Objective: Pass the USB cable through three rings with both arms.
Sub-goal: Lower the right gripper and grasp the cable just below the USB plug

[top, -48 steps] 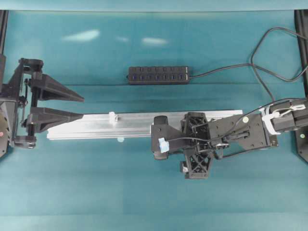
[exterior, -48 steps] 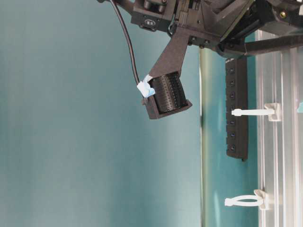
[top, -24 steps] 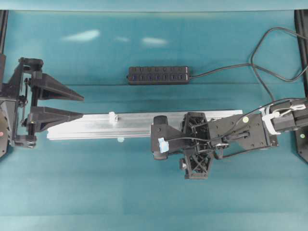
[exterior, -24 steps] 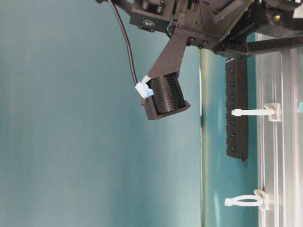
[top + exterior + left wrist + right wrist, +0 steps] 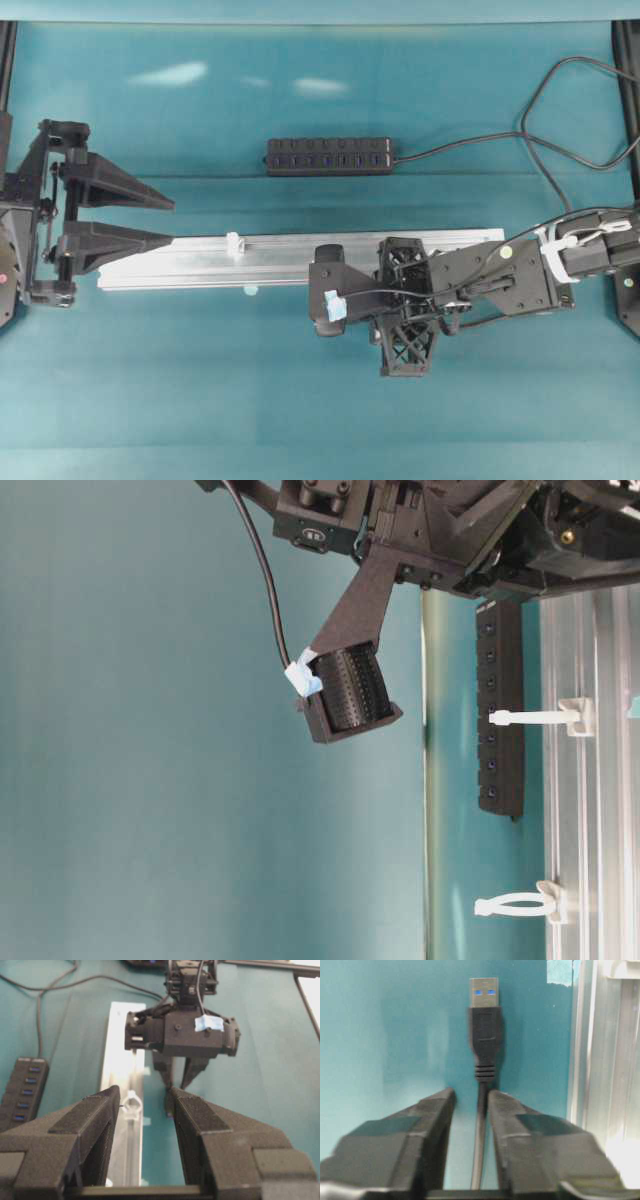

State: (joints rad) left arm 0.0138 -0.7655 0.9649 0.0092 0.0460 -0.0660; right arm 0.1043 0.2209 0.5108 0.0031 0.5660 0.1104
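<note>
You closed the right gripper point(image 5: 482, 1105) on the USB cable point(image 5: 483, 1020) just behind its plug, so it could enter the rings point(image 5: 131, 1106), while the left gripper point(image 5: 142, 1097) waited half open, empty.

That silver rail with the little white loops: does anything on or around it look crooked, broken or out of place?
Nothing stands out. The silver rail lies flat and straight, the loops stand upright, and the USB cable lies straight beside the rail between the right tool's fingers.

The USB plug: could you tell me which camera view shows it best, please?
The right wrist view: the USB plug lies on the mat ahead of the right gripper, whose fingers flank its cord. The overhead and table-level views hide it under the arm; in the left wrist view I cannot make it out.
</note>
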